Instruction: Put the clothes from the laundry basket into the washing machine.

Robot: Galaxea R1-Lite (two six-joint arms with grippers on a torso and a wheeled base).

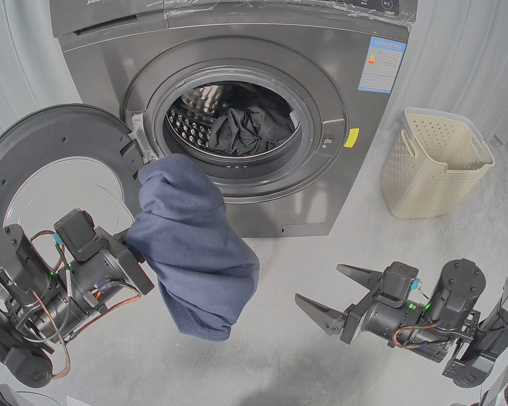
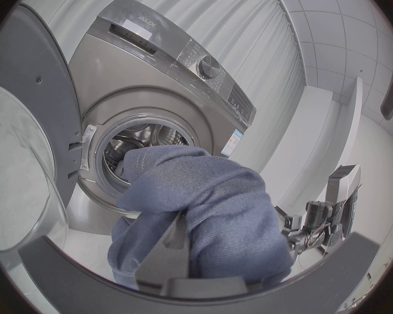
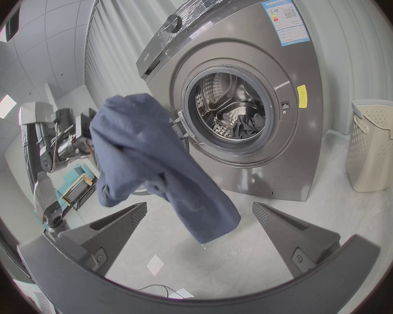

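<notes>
The washing machine [image 1: 237, 114] is standing upper centre, its door [image 1: 51, 159] hanging wide open at left. The blue garment [image 1: 192, 243] is dangling just below the drum's rim, with the left claw [image 2: 185, 227] clamping it. The basket [image 1: 434, 164] is sitting at right. The right claw [image 1: 319, 283] is gaping wide over the floor [image 1: 299, 367] at lower right.

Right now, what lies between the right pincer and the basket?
Nothing stands there: only bare grey floor separates the open right pincer from the basket, as the head view shows.

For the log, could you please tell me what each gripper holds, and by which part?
The left gripper holds the blue garment by a bunched fold; which part cannot be told. The right gripper holds nothing.
</notes>
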